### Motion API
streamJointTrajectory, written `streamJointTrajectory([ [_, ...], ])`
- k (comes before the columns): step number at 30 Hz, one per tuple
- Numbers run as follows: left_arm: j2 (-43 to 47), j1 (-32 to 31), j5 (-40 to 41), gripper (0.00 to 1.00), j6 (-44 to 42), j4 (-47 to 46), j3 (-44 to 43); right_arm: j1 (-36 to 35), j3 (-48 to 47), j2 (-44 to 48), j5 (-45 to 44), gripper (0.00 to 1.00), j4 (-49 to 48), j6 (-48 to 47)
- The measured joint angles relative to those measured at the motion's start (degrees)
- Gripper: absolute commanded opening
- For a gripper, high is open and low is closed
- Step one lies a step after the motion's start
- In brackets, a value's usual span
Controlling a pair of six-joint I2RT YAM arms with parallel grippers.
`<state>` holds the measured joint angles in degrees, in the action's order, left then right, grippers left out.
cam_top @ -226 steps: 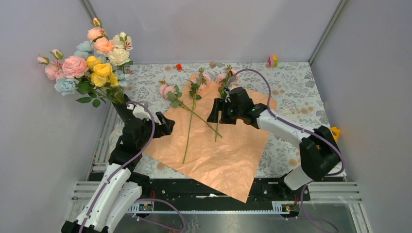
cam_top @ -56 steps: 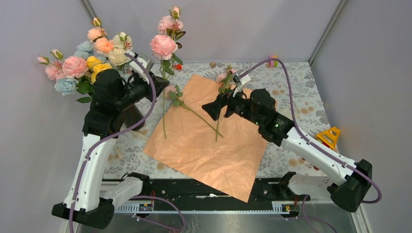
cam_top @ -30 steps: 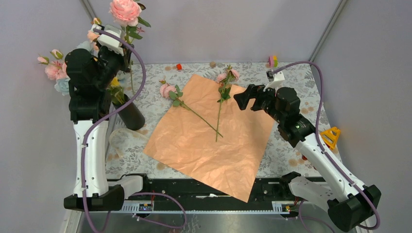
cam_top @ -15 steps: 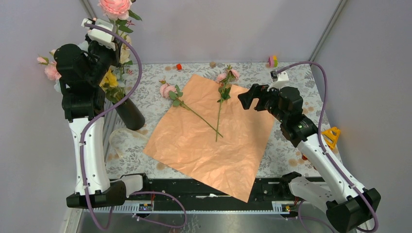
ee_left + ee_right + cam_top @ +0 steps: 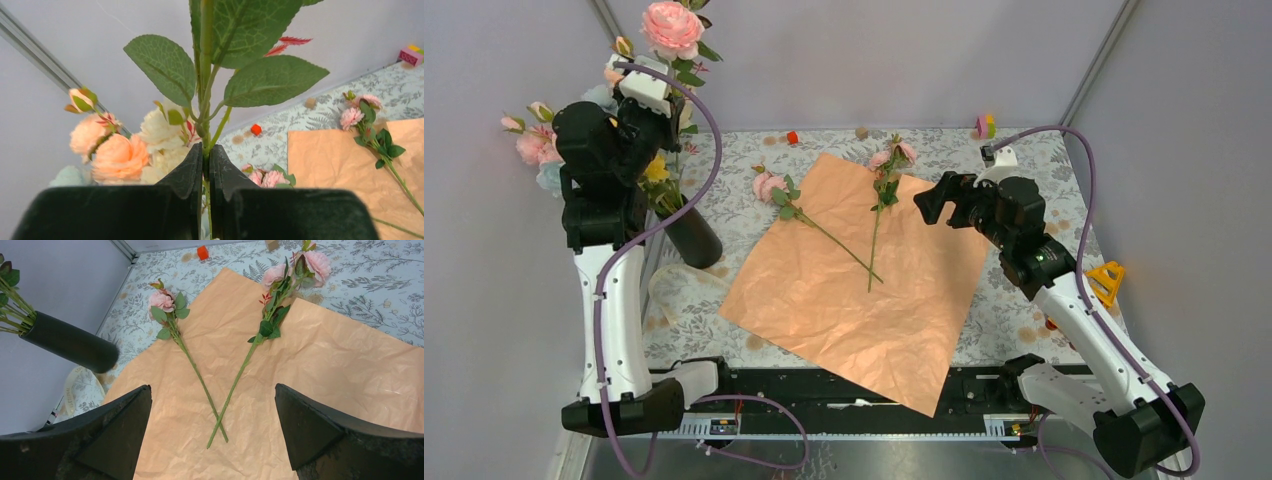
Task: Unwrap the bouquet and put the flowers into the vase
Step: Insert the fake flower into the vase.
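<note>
Near the vase point(image 5: 690, 236), left tool point(image 5: 206, 150) clamping rose stem point(image 5: 204, 95)

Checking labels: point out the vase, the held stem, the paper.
vase point(image 5: 692, 240), top external view, black wall
held stem point(image 5: 205, 85), left wrist view, above the jaws
paper point(image 5: 340, 365), right wrist view, bare right part

1. This is a robotics lab: a closed-off test cell, not a home or a shop.
2. Bare grey walls point(image 5: 894, 60) meet at aluminium corner posts point(image 5: 1096, 66) and box in the bench point(image 5: 1014, 330).
3. Two white-and-black robot arms, the left arm point(image 5: 609, 300) and the right arm point(image 5: 1094, 335), are bolted to a black rail point(image 5: 824, 390) at the bench's near edge.
4. Purple cables point(image 5: 1092, 200) loop loose along the arms.
5. Only the fern-print cloth point(image 5: 1024, 175) looks homely.
</note>
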<state>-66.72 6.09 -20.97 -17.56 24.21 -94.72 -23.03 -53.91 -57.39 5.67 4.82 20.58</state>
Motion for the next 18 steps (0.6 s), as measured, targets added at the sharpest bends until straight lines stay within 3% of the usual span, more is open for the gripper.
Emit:
streamJointTrajectory([
  [18,4.6,0.0,2.6,0.0,0.0,-2.6,15.4,0.6,0.0,-0.3,1.4,1.0,0.0,0.9],
])
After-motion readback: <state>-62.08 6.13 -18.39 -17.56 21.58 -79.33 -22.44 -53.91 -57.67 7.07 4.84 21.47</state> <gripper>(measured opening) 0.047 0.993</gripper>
